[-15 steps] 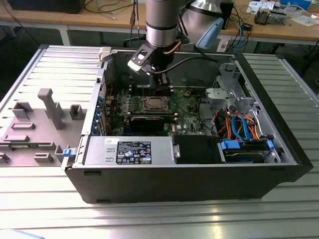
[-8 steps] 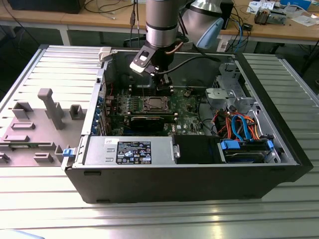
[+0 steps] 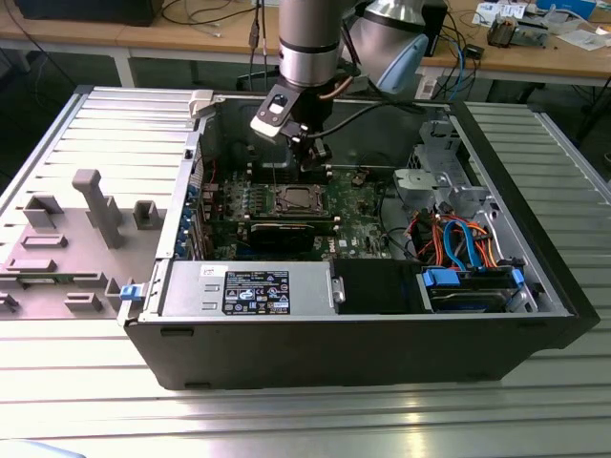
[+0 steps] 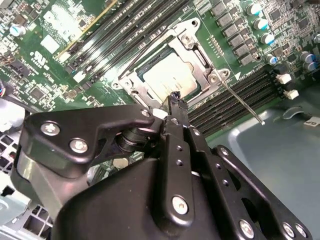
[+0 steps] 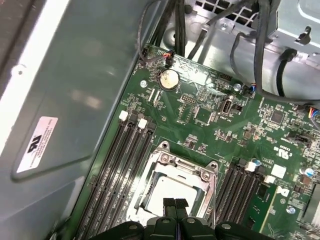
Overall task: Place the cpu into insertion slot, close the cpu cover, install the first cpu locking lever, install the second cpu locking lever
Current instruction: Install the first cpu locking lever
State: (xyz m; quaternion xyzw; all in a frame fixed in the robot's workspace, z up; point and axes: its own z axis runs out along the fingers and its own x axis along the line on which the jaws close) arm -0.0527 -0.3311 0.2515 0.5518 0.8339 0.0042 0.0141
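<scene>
The cpu [image 4: 167, 79] has a smooth, matt, silvery-grey metal top; the cpu cover [image 4: 199, 64] framing it is brighter bare metal with a slight sheen. The circuit board [image 5: 200, 130] is glossy green lacquer. The gripper [image 4: 175, 97] is matt black with shiny metal screw heads. The computer case [image 3: 382, 353] has satin black panels, the table [image 3: 286, 420] ribbed, brushed metal

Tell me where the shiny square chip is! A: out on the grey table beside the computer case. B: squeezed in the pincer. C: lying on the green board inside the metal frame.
C: the cpu lies flat on the green board, framed by the cpu cover, not between the tips of the pincer.
</scene>
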